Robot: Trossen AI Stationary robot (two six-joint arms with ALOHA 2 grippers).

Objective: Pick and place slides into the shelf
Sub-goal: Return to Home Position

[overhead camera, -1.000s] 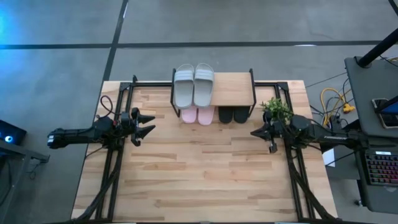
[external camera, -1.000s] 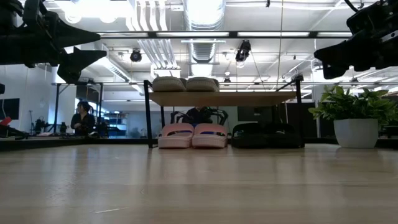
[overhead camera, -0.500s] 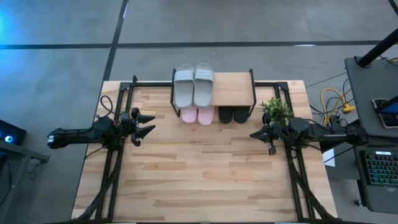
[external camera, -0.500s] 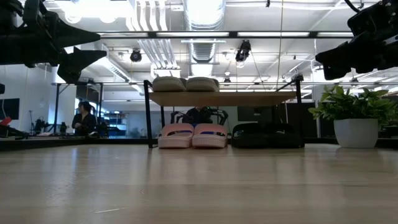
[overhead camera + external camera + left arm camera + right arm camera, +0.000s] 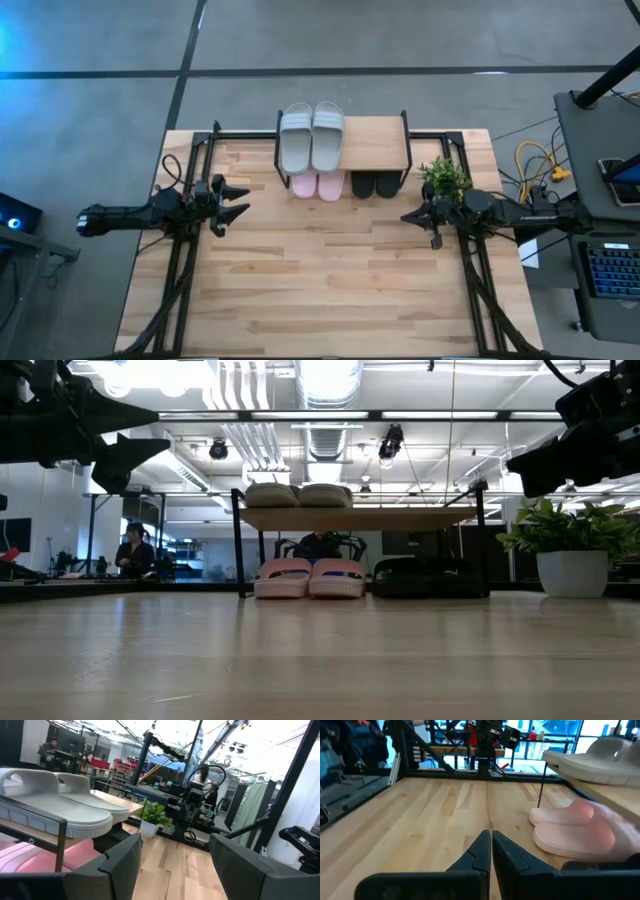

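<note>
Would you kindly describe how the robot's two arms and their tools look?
The left arm and right arm are both slim, dark and segmented. The left tool and right tool each carry two matte black, angular fingers that taper to points. Small pale markings show on the arms.

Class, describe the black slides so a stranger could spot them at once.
Find the small rack with a light wooden top and black metal legs. Beneath it, on the potted plant's side, sit the black foam slides. Unlike the pale pink pair beside them, they are dark.
</note>
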